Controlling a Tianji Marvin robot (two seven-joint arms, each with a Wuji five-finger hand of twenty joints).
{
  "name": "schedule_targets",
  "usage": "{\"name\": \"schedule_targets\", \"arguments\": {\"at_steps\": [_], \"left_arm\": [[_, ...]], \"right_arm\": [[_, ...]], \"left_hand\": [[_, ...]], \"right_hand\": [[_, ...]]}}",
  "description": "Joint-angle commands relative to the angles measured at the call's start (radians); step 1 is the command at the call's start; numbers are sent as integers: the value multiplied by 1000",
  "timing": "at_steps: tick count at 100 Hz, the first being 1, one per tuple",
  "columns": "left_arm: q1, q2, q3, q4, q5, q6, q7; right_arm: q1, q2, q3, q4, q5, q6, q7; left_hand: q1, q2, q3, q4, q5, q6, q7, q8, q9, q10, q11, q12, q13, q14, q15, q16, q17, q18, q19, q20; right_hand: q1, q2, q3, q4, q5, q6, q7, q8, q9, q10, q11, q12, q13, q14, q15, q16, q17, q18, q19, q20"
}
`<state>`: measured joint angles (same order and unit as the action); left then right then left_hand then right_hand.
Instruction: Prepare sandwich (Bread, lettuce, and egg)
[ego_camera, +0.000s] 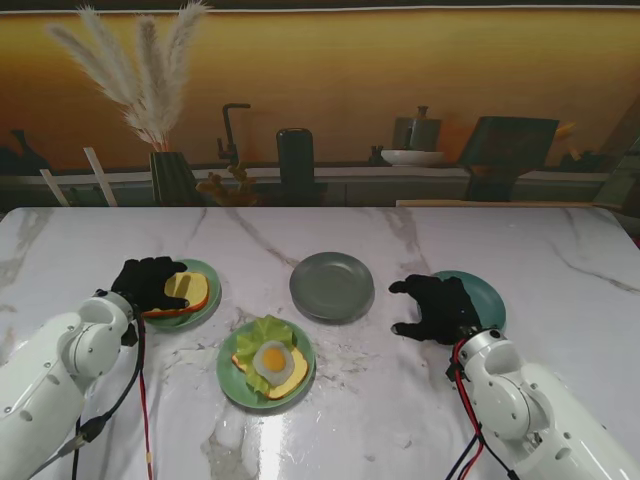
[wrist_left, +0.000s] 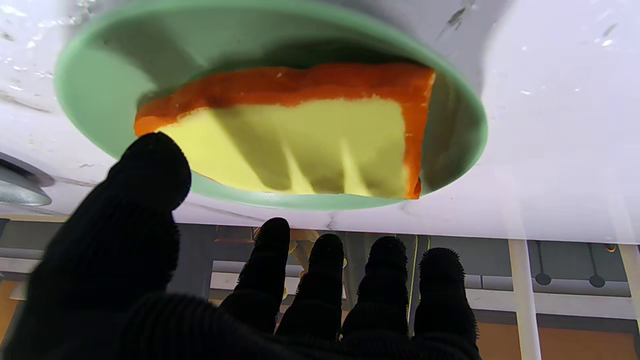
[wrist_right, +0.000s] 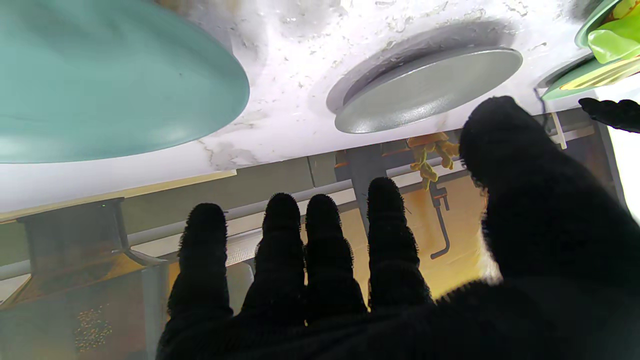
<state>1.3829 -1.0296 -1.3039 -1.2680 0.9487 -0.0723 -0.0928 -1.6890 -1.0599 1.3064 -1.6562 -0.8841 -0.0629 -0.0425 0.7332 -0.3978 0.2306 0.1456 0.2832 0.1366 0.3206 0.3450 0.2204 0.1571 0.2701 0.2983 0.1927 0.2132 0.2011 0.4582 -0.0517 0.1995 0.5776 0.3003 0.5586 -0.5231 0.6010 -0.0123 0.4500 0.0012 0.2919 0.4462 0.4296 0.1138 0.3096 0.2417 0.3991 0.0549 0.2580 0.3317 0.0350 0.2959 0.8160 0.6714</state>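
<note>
Hovering spread-fingered over an orange-crusted bread slice (ego_camera: 188, 291), the left robot hand (ego_camera: 148, 283) grips nothing; the right robot hand (ego_camera: 437, 307) likewise hangs released.

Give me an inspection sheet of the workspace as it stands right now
Surface: white marble table, wet-looking spots seen.
Job's things: bread slice on the left green plate; near green plate holds bread, lettuce and fried egg stacked.
Clutter: grey plate and teal plate, nothing seen on either.
Robot hands: left robot hand open over the bread slice; right robot hand open, partly over the teal plate.
Cables: red and black leads hanging along both arms.
Surroundings: pampas grass vase, kitchen backdrop.
</note>
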Motion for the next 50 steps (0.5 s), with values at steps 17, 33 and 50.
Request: {"name": "schedule_targets", "arguments": {"at_steps": [17, 33, 50], "left_arm": [[-17, 4, 28, 27, 19, 28, -21], [-32, 7, 45, 48, 30, 32, -24], [-44, 9, 63, 68, 39, 30, -20]], "right_arm": [[-10, -15, 0, 5, -5, -7, -2], [-9, -15, 0, 7, -6, -8, 0], [-10, -14, 0, 6, -7, -8, 9]], "left_hand": [[-36, -31, 31, -61, -57, 22, -19, 2, -39, 9, -40, -2, -51, -9, 0, 7, -14, -2, -18, 2], [-48, -42, 40, -73, -71, 29, -66, -33, -66, 8, -130, -40, -88, -14, -27, -17, -11, -13, -93, -27], [-55, -59, 57, -78, -78, 34, -97, -69, -76, 15, -170, -43, -116, -18, -46, -39, -4, -33, -162, -54]], "right_hand": [[-22, 31, -28, -18, -6, -2, -18, -10, 4, 10, -2, 4, 12, -1, -5, 2, -22, 31, 3, -5], [-16, 33, -31, -17, -5, -2, -17, -9, 5, 9, 0, 7, 13, -1, -3, 4, -24, 31, 3, -2], [-11, 34, -35, -17, 2, -3, -13, -7, 10, 5, 6, 13, 16, -4, 0, 7, -27, 33, 2, 1]]}}
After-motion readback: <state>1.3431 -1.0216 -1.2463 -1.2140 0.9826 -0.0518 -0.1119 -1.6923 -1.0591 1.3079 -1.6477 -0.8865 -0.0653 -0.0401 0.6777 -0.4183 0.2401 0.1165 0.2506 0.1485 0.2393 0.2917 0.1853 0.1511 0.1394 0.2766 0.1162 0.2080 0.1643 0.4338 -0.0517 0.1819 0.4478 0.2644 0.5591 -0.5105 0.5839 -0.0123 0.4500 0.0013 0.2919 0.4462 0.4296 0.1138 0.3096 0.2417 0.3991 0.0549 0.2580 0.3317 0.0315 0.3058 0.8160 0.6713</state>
